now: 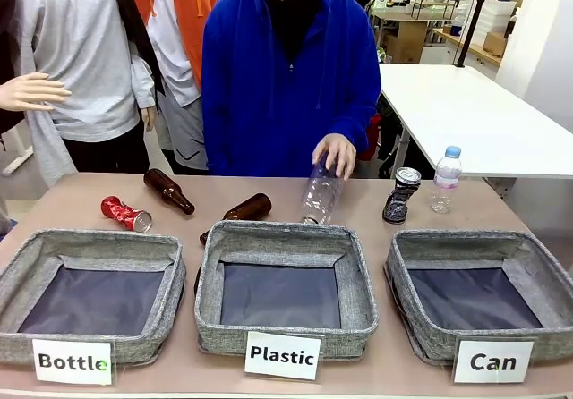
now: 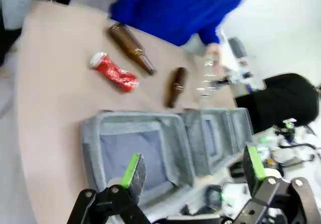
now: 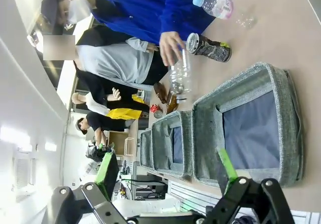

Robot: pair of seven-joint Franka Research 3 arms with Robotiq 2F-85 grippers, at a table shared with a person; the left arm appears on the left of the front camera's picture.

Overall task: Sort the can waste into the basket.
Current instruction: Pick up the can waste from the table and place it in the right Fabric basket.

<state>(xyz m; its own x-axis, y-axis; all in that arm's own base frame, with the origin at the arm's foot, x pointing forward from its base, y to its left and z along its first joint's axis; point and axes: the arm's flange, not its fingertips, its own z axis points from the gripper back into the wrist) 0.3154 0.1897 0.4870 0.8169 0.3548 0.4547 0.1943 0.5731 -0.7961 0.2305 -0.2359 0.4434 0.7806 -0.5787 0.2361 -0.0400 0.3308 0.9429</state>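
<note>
1. The left hand [image 2: 193,158] is released, its green-padded fingers [image 2: 134,166] spread wide with nothing between them.
2. Just ahead of the left hand sits the Bottle basket [image 2: 95,133], with nothing on its dark lining.
3. The red can [image 2: 113,72] lies on its side on the counter [image 2: 55,83], well beyond the left hand, past the far wall of that basket (crushed, and touching nothing).
4. Two brown bottles [image 2: 131,48] lie near the red can, farther from the left hand.
5. The right hand [image 3: 165,163] is released too, jaws apart and holding nothing.
6. The Can basket [image 3: 288,118] is the nearest thing ahead of the right hand; only its dark lining shows inside.
7. The dark can [image 3: 208,47] stands on the counter beyond the Can basket's far wall, well apart from the right hand and outside the basket.
8. A capped water bottle [image 3: 215,5] stands just beside the dark can, farther again from the right hand.
9. The person's hand [image 1: 337,155] grips a clear bottle [image 1: 320,193], tilted just beyond the far rim of the Plastic basket [image 1: 282,235], between the two robot hands' sides.
</note>
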